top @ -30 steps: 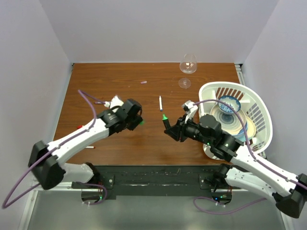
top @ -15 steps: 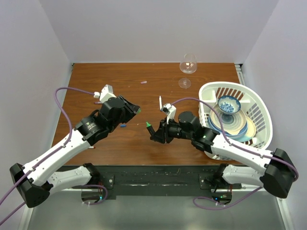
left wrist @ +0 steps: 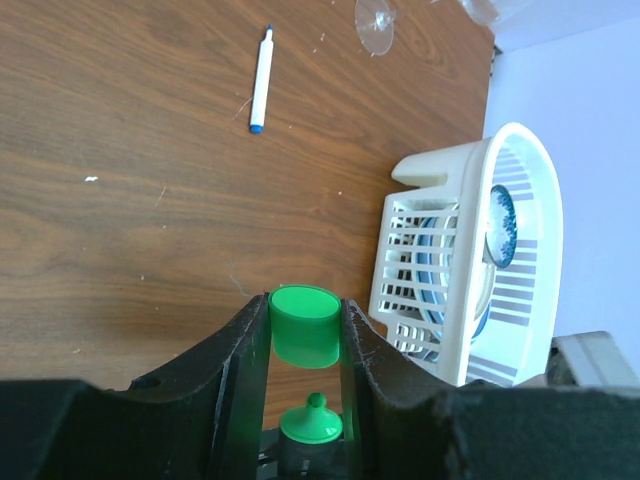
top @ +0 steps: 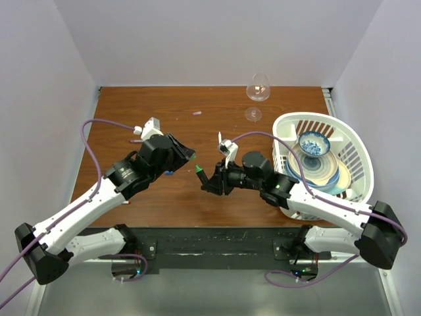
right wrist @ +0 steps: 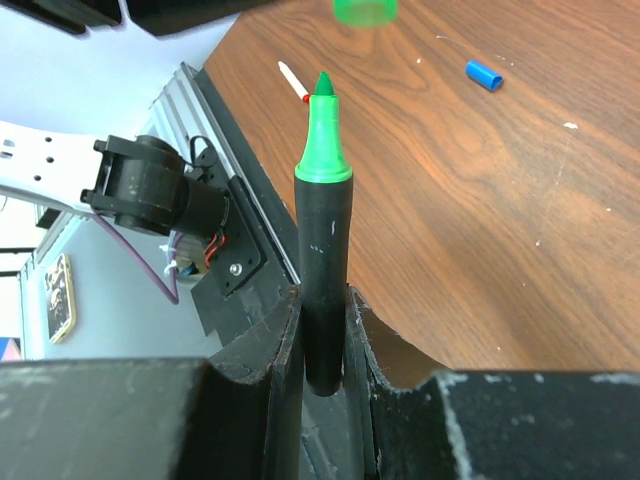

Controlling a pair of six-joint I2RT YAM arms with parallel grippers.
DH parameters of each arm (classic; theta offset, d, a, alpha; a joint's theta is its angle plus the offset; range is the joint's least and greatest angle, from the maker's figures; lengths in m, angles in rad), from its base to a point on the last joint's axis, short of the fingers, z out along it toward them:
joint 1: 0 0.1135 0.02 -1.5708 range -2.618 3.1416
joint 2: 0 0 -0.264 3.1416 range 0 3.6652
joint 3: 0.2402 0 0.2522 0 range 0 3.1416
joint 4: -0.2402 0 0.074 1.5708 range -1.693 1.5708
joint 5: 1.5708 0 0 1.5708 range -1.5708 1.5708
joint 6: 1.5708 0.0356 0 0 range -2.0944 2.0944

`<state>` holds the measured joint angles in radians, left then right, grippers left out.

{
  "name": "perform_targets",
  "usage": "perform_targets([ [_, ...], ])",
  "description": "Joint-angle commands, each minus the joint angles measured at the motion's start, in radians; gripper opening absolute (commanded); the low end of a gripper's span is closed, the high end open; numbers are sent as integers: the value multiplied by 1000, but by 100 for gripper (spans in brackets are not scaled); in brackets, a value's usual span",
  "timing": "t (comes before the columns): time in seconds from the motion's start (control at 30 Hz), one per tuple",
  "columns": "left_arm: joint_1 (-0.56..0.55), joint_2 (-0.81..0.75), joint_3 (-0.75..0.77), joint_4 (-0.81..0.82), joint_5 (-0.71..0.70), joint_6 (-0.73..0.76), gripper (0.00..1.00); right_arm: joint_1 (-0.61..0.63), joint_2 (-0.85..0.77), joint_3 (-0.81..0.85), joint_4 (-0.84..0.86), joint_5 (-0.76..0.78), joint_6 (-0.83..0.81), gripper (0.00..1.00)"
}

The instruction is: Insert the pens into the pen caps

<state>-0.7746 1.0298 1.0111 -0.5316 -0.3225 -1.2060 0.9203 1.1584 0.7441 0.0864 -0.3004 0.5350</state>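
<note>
Your left fingers were pinching the green cap by its sides, and your right fingers were clamped on the lower barrel of the black marker, its green tip pointing at the cap. Both were held above the table, near the middle, tip and cap close but apart.

The main risk was misalignment. In the right wrist view the cap sat off to the right of the tip's line, so a straight push would likely have struck the rim instead of entering. A rim hit could have twisted the cap between the fingers, which held only a narrow band of it, and flicked it out onto the table.

I could not tell whether the cap's open end faced the tip; if not, no push would seat it.

The marker was gripped far from its tip, so pressing might have slid it back through the fingers or levered it sideways.

A dropped cap could have rolled toward the blue cap or off the near edge.
</note>
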Motion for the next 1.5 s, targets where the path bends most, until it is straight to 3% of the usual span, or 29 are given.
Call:
perform_targets([
  [0.0, 1, 12, -17, 22, 36, 22, 0, 5, 6, 63, 29, 30, -10, 0],
  [0.23, 1, 6, -37, 22, 68, 3, 0, 3, 50, 113, -19, 70, -29, 0],
  [0.67, 1, -22, 55, -105, -46, -20, 0, 5, 23, 49, 24, 12, -4, 0],
  [1.47, 1, -16, 43, -93, -10, -21, 0, 26, 90, 92, 61, -5, 28, 0],
])
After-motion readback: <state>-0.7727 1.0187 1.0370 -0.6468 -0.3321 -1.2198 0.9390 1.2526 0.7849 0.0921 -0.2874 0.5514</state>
